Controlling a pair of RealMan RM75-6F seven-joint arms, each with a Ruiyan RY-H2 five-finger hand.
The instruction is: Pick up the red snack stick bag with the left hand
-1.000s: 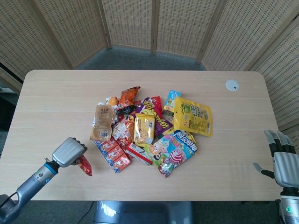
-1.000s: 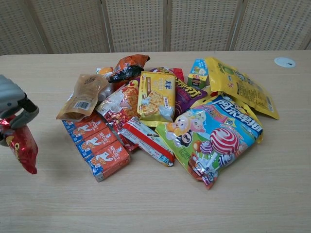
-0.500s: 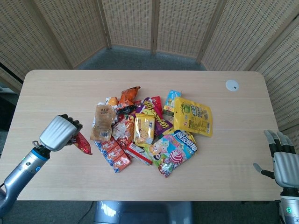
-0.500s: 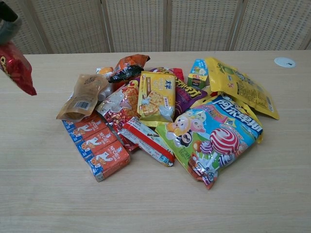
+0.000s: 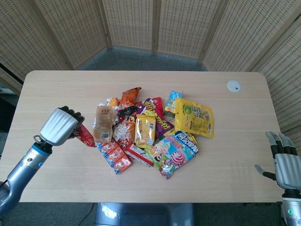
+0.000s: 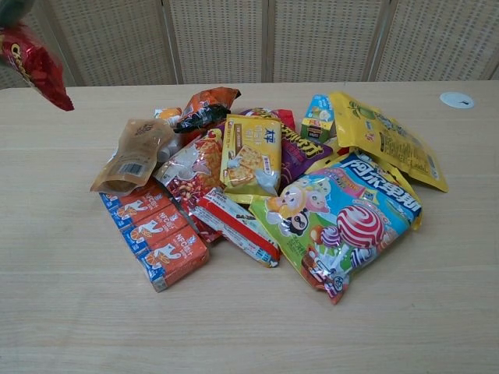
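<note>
Red bag point(image 5: 85, 136) grasped in left hand point(image 5: 59, 126), raised off worktop point(image 5: 56, 89), at 9 o'clock of snack pile point(image 5: 153, 134), right hand point(image 5: 285, 165) released, fingers spread.

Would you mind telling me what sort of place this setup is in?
Probably an indoor test corner: a bare wooden table ringed by folding wicker screens, with a staged snack pile.
</note>
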